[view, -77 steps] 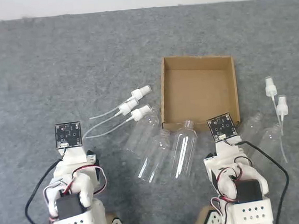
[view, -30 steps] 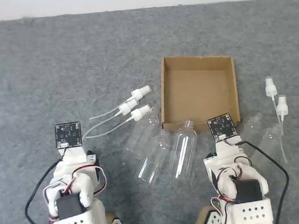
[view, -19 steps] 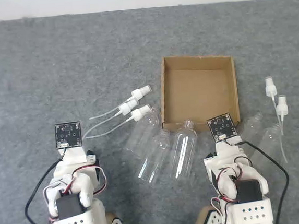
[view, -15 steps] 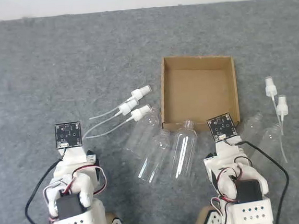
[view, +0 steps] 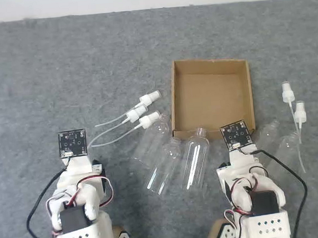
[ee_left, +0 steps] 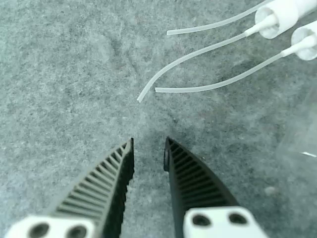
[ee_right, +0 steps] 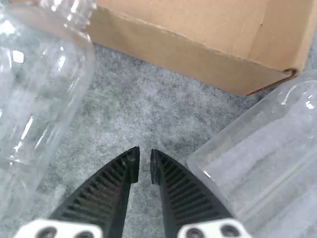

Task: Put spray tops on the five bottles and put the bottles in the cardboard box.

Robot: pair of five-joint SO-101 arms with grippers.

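Three clear bottles [view: 194, 157] lie side by side on the grey carpet just in front of the cardboard box [view: 173, 95], which holds nothing. Two more bottles [view: 278, 139] lie to the right of the box. Three white spray tops [view: 141, 110] with long tubes rest left of the box, and two spray tops [view: 294, 102] right of it. My left gripper [ee_left: 148, 144] hangs partly open over bare carpet, short of the tube ends [ee_left: 163, 89]. My right gripper [ee_right: 144, 150] is shut and low between one bottle [ee_right: 39, 84] and another bottle [ee_right: 262, 168], facing the box wall [ee_right: 198, 54].
Both arm bases stand at the table's near edge, the left arm [view: 77, 198] and the right arm [view: 249, 189]. Grey carpet stretches wide behind and to the left of the box.
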